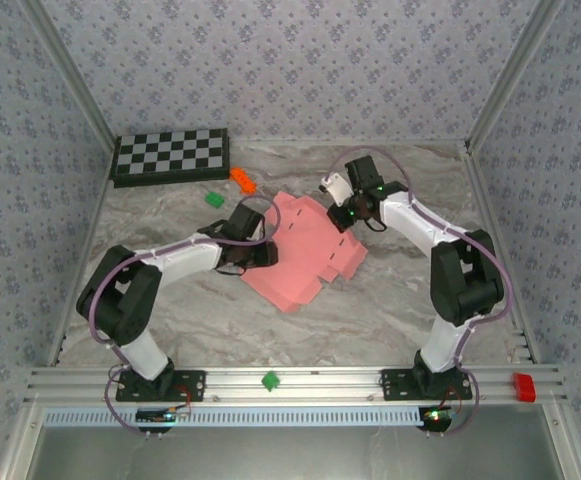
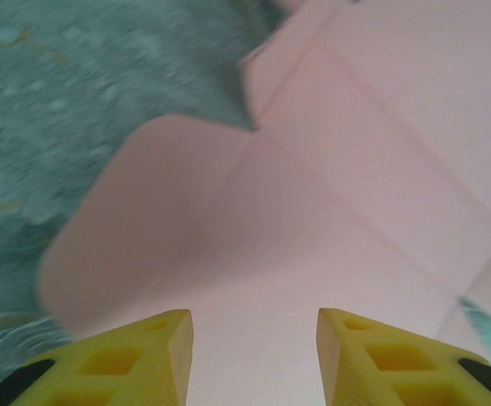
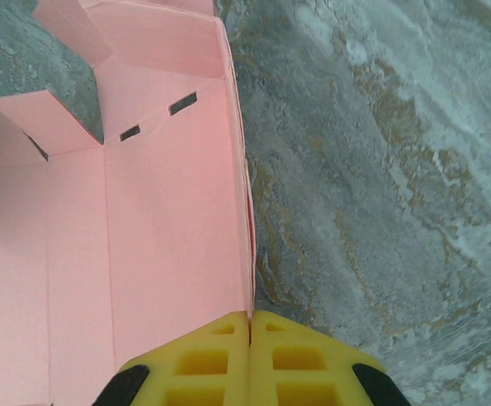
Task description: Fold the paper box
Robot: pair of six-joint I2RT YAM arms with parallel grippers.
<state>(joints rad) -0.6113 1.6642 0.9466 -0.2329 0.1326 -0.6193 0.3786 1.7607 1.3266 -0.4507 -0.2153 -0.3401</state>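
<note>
The pink die-cut card sheet (image 1: 305,250) takes up mid-table, with the left gripper (image 1: 267,252) and the right gripper (image 1: 342,218) on either side of it. Behind it to the left lie a small orange plastic brick (image 1: 242,180), a small green brick (image 1: 214,199) and a black-and-white checkerboard (image 1: 170,155). The grey marble table (image 1: 370,320) gives open passage in front.

Closed in on three sides by walls (image 1: 300,60) papered pale grey-blue with a small repeating floral print. Joined at the back corners by slanting aluminium posts (image 1: 70,70). Floored with a tabletop (image 1: 390,320) in a marble pattern, grey and cream with brownish veins. Seen closer from the right wrist as teal-grey stone streaked with tan (image 3: 380,169), and blurred from the left wrist (image 2: 76,101). Edged on the near side by slotted aluminium rails (image 1: 320,380), then a white perforated strip (image 1: 300,415), then a plain grey metal panel (image 1: 270,450). Lit softly and evenly, with faint shadows.
</note>
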